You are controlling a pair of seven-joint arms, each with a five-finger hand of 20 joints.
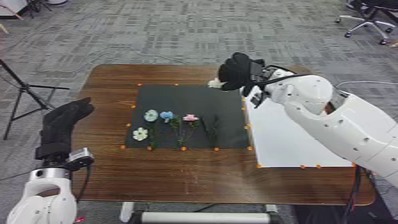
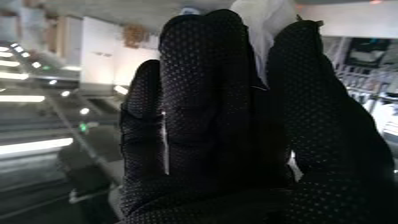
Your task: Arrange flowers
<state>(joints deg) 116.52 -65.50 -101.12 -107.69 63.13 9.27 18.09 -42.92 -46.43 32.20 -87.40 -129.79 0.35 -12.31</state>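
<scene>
The head view shows one white artificial flower (image 1: 216, 83) at the black-gloved right hand (image 1: 236, 72), and the right wrist view shows white material pinched between its thumb and fingers. In the head view, four flowers, pale green (image 1: 150, 115), blue (image 1: 166, 115), pink (image 1: 190, 118) and cream (image 1: 140, 134), lie on one black mat (image 1: 178, 97) on the brown wooden bench (image 1: 178, 185), left of one white sheet (image 1: 293, 145); the black-gloved left hand (image 1: 64, 122) rests relaxed, fingers extended.
</scene>
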